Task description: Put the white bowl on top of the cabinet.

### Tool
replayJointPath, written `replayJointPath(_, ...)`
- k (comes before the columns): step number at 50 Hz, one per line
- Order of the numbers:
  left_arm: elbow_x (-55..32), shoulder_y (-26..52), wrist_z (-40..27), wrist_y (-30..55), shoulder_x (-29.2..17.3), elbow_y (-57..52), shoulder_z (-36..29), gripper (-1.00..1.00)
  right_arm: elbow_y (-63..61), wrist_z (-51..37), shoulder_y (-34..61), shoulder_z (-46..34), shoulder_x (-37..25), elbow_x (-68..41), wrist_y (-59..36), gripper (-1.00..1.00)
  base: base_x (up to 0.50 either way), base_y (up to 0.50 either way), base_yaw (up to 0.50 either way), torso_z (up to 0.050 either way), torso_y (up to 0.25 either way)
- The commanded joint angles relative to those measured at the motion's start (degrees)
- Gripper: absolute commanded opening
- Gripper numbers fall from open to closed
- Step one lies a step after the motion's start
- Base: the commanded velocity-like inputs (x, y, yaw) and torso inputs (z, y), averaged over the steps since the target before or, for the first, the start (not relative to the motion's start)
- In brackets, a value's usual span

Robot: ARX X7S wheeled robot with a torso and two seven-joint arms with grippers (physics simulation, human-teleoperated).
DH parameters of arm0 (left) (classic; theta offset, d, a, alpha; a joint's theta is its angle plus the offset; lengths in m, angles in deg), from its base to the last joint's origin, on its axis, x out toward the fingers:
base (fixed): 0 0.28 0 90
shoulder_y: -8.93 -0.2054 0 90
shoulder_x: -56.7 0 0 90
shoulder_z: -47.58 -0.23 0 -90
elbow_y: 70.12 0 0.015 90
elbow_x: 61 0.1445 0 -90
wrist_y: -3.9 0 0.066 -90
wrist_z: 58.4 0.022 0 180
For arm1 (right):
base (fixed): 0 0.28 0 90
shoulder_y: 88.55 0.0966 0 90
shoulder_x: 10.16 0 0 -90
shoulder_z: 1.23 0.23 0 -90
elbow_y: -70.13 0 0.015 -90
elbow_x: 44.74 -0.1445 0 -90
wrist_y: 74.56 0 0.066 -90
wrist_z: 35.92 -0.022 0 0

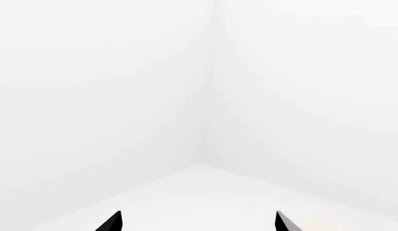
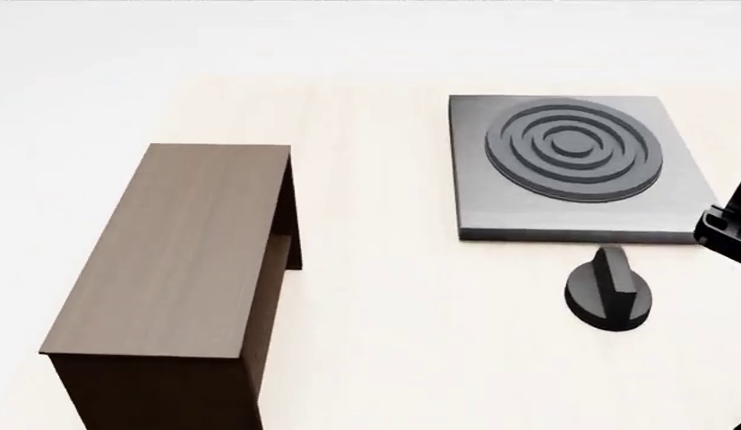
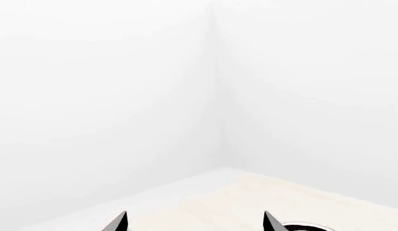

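One long dark brown wood-grain cabinet (image 2: 167, 255) stands on the pale cream surface (image 2: 394, 340), its flat top bare. One grey square stove plate (image 2: 580, 170) with raised concentric rings lies well apart, one black round knob (image 2: 609, 288) just beside it. White walls meet in a corner. The left fingers (image 1: 112, 222) are spread; the right fingers (image 3: 118, 222) too. No white bowl shows.

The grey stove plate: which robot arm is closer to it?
Right, most likely. The right gripper is by the stove plate: a part of it shows beside the plate in the head view. The left gripper faces only white walls and is outside the head view.
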Motion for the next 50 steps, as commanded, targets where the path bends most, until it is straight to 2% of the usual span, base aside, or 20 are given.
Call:
replayJointPath(1, -0.05, -0.05, -0.43, -0.01, -0.3, 0.08, -0.08, 1.0, 0.2, -0.21, -0.03, -0.08, -0.11, -0.22, 0.15, 1.0, 0.38, 0.0, 0.0, 0.0, 0.0)
replayJointPath(19, 0.15, -0.2, -0.91, -0.59, -0.5, 0.61, -0.87, 1.0, 0.89, -1.53, -0.06, -0.72, -0.46, 0.76, 0.3, 1.0, 0.33, 0.0, 0.0, 0.0, 0.0)
replayJointPath(28, -0.24, -0.15, -1.04, -0.55, -0.62, 0.65, -0.84, 1.0, 1.33, -2.39, 0.17, -0.3, -0.07, 0.73, 1.09, 1.0, 0.0, 0.0, 0.0, 0.0, 0.002)
replayJointPath(37, -0.29, -0.32, -1.18, -0.76, -0.74, 0.79, -1.12, 1.0, 4.97, -12.64, 1.01, 2.16, 0.46, 7.69, -1.31, 1.0, 0.0, 0.0, 0.0, 0.0, 0.0)
replayJointPath(46, -0.39, -0.23, -1.49, -0.36, -0.96, 0.49, -1.29, 1.0, 4.34, -13.76, 0.13, 6.0, 0.04, 7.05, -2.89, 1.0, 0.0, 0.0, 0.0, 0.0, 0.0)
replayJointPath(50, -0.16, -1.36, -1.24, -3.21, -0.68, 2.25, -1.22, 1.0, 4.64, -15.19, 0.47, 6.63, -0.11, 7.88, -4.1, 1.0, 0.0, 0.0, 0.0, 0.0, 0.0)
